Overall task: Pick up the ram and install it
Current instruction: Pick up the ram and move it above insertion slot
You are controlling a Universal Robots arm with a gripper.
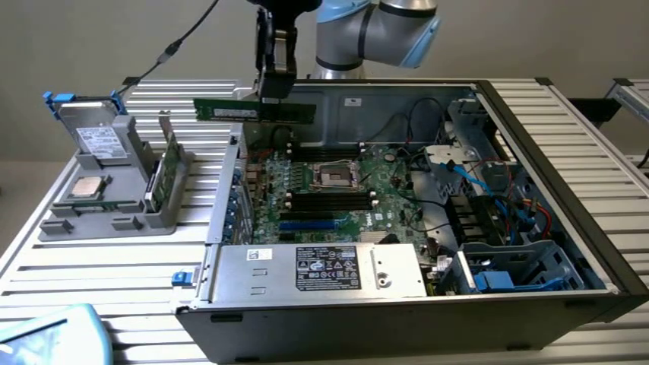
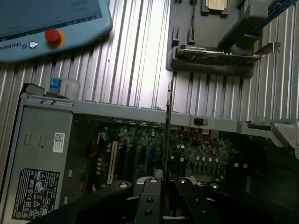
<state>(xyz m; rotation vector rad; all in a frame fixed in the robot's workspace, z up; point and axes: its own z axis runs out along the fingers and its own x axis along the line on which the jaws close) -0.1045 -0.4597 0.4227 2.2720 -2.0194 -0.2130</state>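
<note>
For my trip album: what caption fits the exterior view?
Robot arm's tool grips the ram in the air above the open computer case.

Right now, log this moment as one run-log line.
gripper: shut on ram | ram: aloft, level, over computer case | install: not yet done

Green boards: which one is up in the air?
The ram, a thin stick held by the gripper over the case; the bigger card stands in the grey holder.

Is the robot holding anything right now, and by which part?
Yes: the gripper holds the ram by its upper long edge, about midway along, above the open computer case.
</note>
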